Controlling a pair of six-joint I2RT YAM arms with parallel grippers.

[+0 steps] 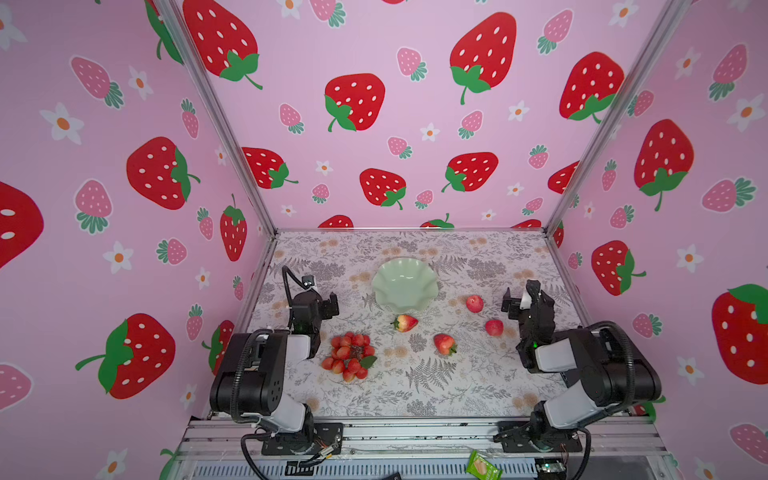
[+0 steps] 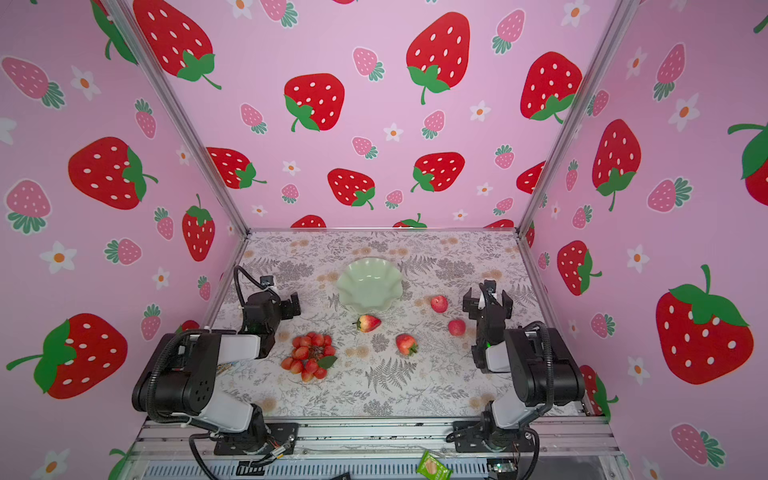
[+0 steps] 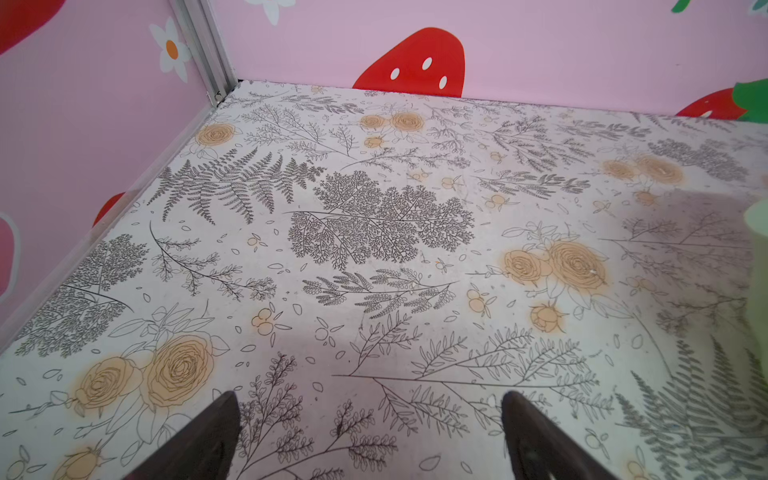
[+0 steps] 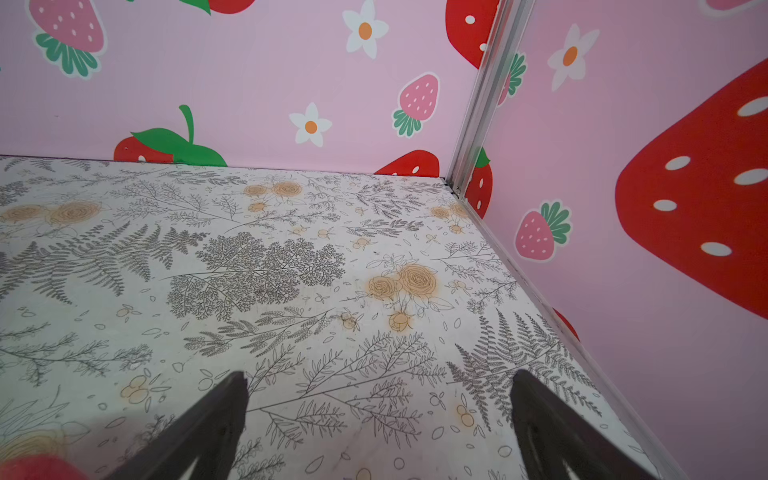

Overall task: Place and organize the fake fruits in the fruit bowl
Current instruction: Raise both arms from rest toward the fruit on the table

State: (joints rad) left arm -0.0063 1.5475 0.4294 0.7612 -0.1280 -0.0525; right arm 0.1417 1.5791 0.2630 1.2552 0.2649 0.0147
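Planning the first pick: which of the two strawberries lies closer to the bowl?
The rear strawberry, lying just in front of the bowl, close to its rim. The front strawberry sits well clear of it, farther forward.

Was walled in strawberry-printed pink panels [image 1: 415,45], cornered by aluminium posts [image 1: 220,120], floored with a fern-and-rose patterned sheet [image 1: 436,390].

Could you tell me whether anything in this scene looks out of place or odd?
A green snack packet lies on the metal frame in front of the floral table; it looks like stray litter. The bowl sits upright and empty.
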